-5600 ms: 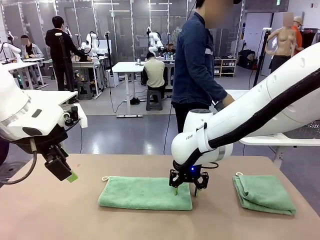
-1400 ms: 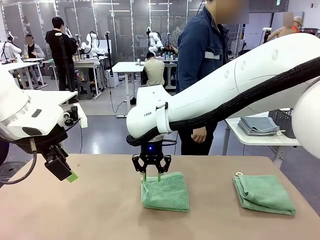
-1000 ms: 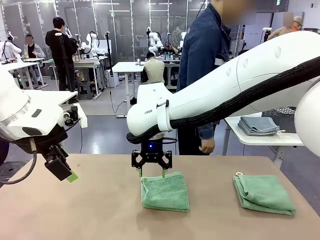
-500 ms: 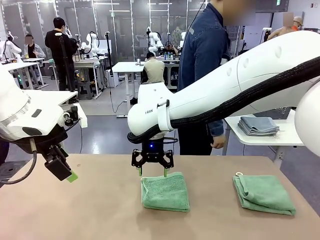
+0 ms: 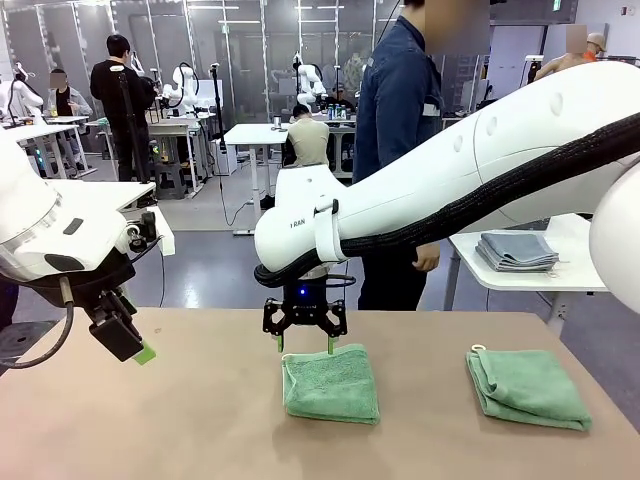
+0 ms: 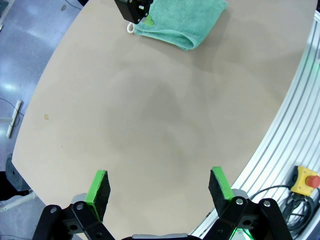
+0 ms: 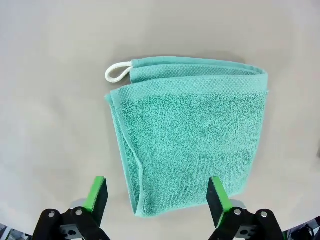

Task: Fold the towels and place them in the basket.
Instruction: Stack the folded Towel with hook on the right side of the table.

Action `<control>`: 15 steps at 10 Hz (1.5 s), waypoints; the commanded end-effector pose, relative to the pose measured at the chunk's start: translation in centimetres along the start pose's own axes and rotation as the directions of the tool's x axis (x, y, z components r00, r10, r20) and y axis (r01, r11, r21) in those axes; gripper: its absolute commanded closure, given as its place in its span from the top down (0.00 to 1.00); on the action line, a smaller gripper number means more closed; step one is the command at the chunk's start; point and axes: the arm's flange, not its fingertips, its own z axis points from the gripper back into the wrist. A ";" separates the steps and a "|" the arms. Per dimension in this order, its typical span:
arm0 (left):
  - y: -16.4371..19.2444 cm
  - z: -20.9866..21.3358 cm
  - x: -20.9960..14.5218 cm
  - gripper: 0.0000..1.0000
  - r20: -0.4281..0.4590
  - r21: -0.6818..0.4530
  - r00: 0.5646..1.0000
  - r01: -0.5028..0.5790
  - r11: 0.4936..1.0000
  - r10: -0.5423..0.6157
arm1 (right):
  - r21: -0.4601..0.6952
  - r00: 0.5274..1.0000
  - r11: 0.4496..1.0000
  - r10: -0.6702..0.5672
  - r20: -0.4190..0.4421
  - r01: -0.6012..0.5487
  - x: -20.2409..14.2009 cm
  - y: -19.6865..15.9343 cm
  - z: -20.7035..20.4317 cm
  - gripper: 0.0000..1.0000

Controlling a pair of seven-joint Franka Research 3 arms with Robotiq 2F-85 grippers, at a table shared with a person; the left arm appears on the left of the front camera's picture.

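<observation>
Tan tabletop (image 5: 180,420): right hand (image 5: 305,345) wide open, empty, above folded towel (image 5: 330,383) at 6 o'clock; left hand (image 6: 160,186) open, idle. A one-edge regrasp could unfold it

Two mint-green terry-cloth folded towels (image 5: 330,383) (image 5: 528,388) with white corner loops (image 7: 117,72) lie on a plain beige tabletop (image 5: 200,430); the black grippers' pads (image 7: 96,192) are bright green.

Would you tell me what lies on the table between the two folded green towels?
Nothing: in the front view, only bare tabletop separates the middle towel from the right-hand towel.
</observation>
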 end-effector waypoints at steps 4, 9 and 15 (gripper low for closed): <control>-0.1 -0.2 0.2 1.00 -0.001 0.019 1.000 -0.007 1.000 0.007 | 0.002 1.000 1.000 0.000 -0.001 0.000 0.0 0.0 0.1 1.00; -0.1 -0.2 0.2 1.00 -0.001 0.019 1.000 -0.007 1.000 0.007 | 0.102 1.000 0.995 -0.021 0.016 0.019 -4.9 -5.8 3.3 1.00; -0.1 -0.2 0.2 1.00 -0.001 0.019 1.000 -0.007 1.000 0.007 | 0.437 0.989 0.889 -0.097 -0.116 0.138 -3.4 -17.7 0.8 1.00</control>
